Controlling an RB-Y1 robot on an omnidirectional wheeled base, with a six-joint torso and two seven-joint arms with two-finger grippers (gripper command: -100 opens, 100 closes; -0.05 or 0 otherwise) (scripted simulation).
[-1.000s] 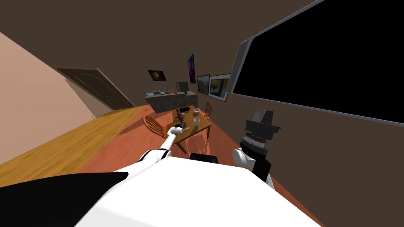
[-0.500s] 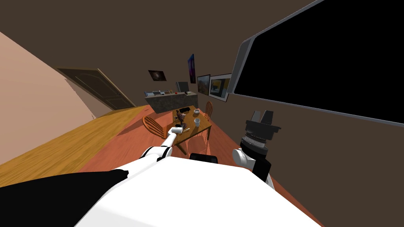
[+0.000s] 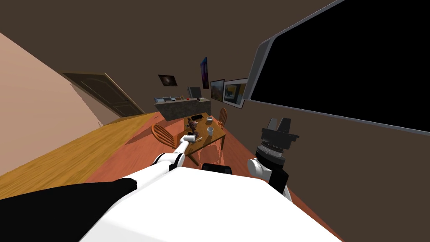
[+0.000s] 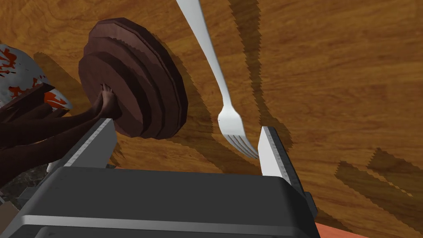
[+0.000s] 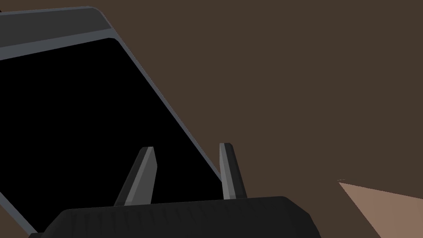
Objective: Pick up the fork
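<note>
The fork point(image 4: 228, 122) is seen lying flat on the wooden table point(image 4: 330, 82), just beside the round brown base point(image 4: 132, 99) of a dark figurine. Its tines are turned toward the left tool point(image 4: 186, 125) and its handle runs away from it. The left tool is held low over the table with its blades spread wide. The tines are placed between the blades, on the side away from the base and nearly against that blade, though contact cannot be confirmed. The base is found just beside the other blade.

The fork is judged to be light, stiff, thin and smooth, so it is likely to slip or pivot if pinched at the tines. A hold across the narrow neck or lower handle, alongside the base's rim, would be better chosen. Since so little height is offered, the blades would need to be brought down until the table is met. The base is likely to be knocked if the tool is shifted toward it.

The right tool point(image 5: 188, 146) is held raised, well apart from the base, its blades spread on nothing.
</note>
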